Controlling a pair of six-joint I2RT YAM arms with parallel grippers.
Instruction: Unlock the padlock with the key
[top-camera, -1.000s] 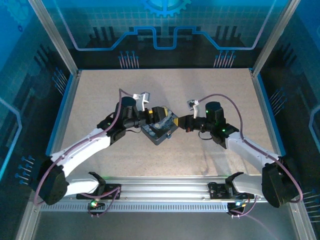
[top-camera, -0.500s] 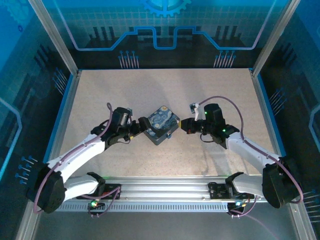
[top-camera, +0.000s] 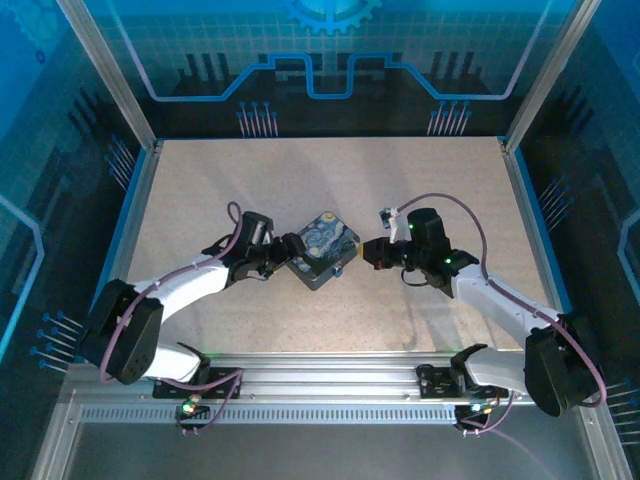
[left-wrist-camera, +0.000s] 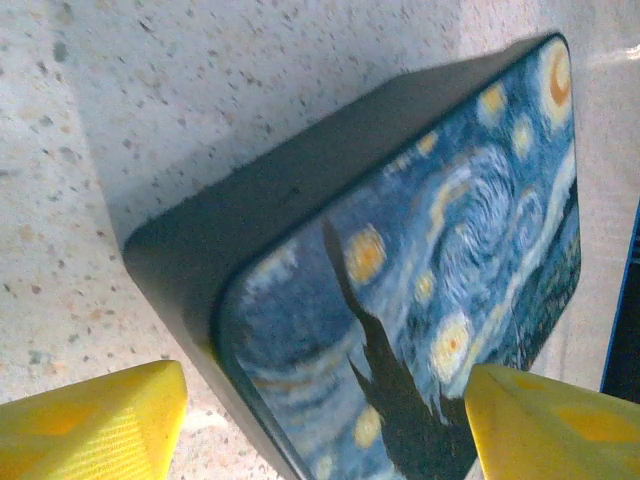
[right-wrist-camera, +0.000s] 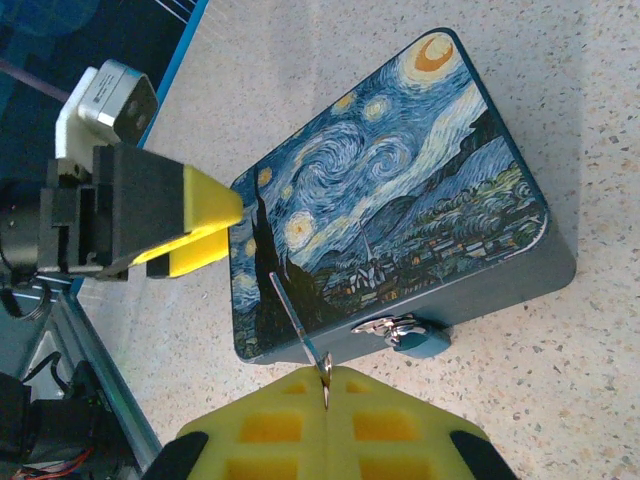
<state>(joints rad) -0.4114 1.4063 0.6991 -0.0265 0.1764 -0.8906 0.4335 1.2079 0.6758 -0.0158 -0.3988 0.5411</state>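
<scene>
The padlock (right-wrist-camera: 415, 337), blue with a silvery shackle, hangs on the front side of the painted box (right-wrist-camera: 390, 190) and rests on the table. My right gripper (right-wrist-camera: 325, 378) is shut on the key (right-wrist-camera: 298, 322), whose thin shaft sticks out over the box's near corner, left of the padlock and apart from it. At the box's opposite corner my left gripper (left-wrist-camera: 325, 440) is open, with its yellow fingertips (left-wrist-camera: 95, 425) either side of the box (left-wrist-camera: 420, 260). From above, the left gripper (top-camera: 291, 250) and right gripper (top-camera: 362, 252) flank the box (top-camera: 325, 245).
The box sits mid-table on a speckled beige surface (top-camera: 300, 180). Blue walls and metal posts ring the workspace. A rail (top-camera: 330, 385) runs along the near edge between the arm bases.
The left gripper left the box, drew back to the left, then came back to the box's left corner. The box lid now lies shut. The right arm barely moved.
</scene>
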